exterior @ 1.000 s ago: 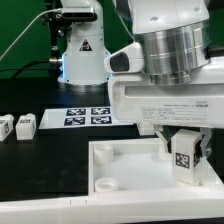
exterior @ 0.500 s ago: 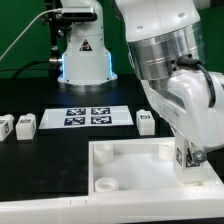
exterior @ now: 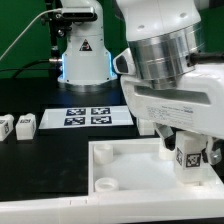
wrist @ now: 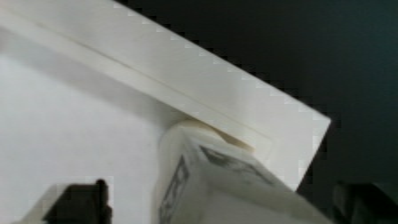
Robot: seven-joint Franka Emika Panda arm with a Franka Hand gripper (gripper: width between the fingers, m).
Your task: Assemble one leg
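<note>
My gripper (exterior: pixel 188 160) is open around a leg (exterior: pixel 186 158), a small white block with a black-and-white tag. The leg stands upright at the near right corner of the large white tray-like piece (exterior: pixel 130 168) on the exterior view's right. In the wrist view the leg (wrist: pixel 221 178) stands between my dark fingers (wrist: pixel 80 203), and its far end meets the tray's raised wall (wrist: pixel 178 75) at a round corner socket. Whether the leg is seated there I cannot tell. Two more legs (exterior: pixel 5 127) (exterior: pixel 26 124) lie at the exterior view's left.
The marker board (exterior: pixel 88 116) lies behind the tray, in front of the arm's base (exterior: pixel 82 55). A round socket (exterior: pixel 104 184) shows in the tray's near left corner. My arm's body hides the table behind the tray's right side.
The hand has turned about its own axis with the leg in it, then opened and turned back without turning the leg. The leg has stayed at the same tray corner. A leg seen behind the tray is now partly hidden by the arm.
</note>
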